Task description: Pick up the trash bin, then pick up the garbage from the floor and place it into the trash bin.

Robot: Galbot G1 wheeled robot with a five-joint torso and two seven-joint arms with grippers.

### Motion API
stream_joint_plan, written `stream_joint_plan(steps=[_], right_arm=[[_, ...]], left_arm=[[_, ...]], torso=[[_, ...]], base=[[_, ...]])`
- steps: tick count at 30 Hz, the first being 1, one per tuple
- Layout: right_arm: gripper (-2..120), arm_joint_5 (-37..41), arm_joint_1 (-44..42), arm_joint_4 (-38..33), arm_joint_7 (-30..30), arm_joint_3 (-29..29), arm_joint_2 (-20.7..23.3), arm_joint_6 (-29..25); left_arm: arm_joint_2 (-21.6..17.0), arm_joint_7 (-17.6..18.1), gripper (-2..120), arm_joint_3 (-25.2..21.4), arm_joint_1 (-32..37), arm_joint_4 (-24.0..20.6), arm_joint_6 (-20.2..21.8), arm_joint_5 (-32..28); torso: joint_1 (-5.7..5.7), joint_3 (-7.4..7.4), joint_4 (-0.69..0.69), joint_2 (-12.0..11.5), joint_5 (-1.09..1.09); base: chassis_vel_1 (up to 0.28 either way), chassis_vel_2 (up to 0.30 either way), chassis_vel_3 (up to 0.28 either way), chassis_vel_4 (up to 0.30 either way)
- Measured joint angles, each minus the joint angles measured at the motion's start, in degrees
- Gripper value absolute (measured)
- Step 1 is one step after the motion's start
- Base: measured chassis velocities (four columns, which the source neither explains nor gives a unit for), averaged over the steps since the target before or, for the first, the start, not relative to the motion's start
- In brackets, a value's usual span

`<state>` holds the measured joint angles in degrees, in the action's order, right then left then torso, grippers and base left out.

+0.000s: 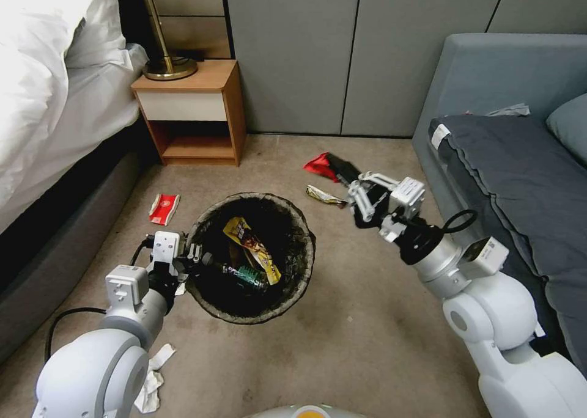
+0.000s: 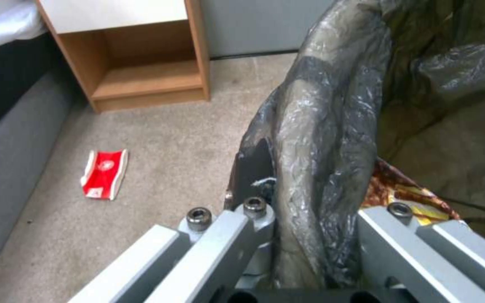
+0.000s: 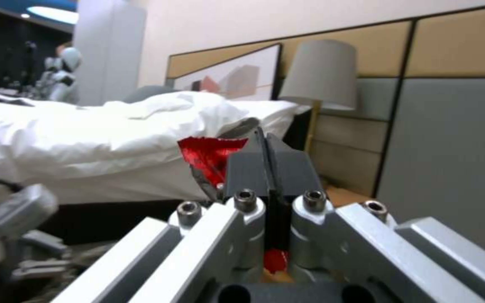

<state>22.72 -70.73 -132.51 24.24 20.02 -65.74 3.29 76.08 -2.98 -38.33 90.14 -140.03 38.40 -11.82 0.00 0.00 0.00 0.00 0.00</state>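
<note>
Holding the round dark plastic trash bin (image 1: 251,259) by its left rim, the left gripper (image 1: 194,260) is keeping its fingers clamped on the rim and on the crinkled dark bag liner (image 2: 321,139) folded over it. Whether the bin is standing on the beige carpet (image 1: 342,344) or hanging just above it, I cannot tell.

Inside the bin a clear plastic bottle with a green label (image 1: 247,275) and a yellow printed snack wrapper (image 1: 254,250) are already lying, so that part of the job looks done.

The right gripper (image 3: 265,168) is hovering off the bin's far right side, near the grey sofa (image 1: 501,131), its dark fingers pressed together on a shiny red foil wrapper (image 3: 209,153), thin and creased, sticking out to one side. It is not yet over the bin, so by my reading this piece is midway to being dropped in.

Several pieces are still waiting on the carpet: a flat red-and-white paper packet (image 1: 164,208) between the bin and the wooden nightstand (image 1: 192,109), a crumpled gold-and-yellow wrapper (image 1: 325,196) just beside the right gripper, and some torn white paper (image 1: 153,375) by the left arm. The job seems roughly half finished.
</note>
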Motion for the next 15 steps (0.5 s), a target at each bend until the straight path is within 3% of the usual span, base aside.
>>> stream_joint_plan(steps=[7, 15], right_arm=[[0, -5.83, -0.34, 1.09, 0.01, -7.69, -0.75, 0.26], [0, -9.18, -0.36, 2.33, 0.07, -12.21, -1.91, 0.12]], left_arm=[[0.08, 0.0, 1, 0.22, -0.13, 0.0, 0.12, 0.12], [-0.03, 0.0, 1, 0.12, -0.09, -0.28, 0.27, 0.1]], torso=[[0.0, 0.0, 0.0, 0.0, 0.0], [0.0, 0.0, 0.0, 0.0, 0.0]], base=[[0.0, 0.0, 0.0, 0.0], [0.0, 0.0, 0.0, 0.0]])
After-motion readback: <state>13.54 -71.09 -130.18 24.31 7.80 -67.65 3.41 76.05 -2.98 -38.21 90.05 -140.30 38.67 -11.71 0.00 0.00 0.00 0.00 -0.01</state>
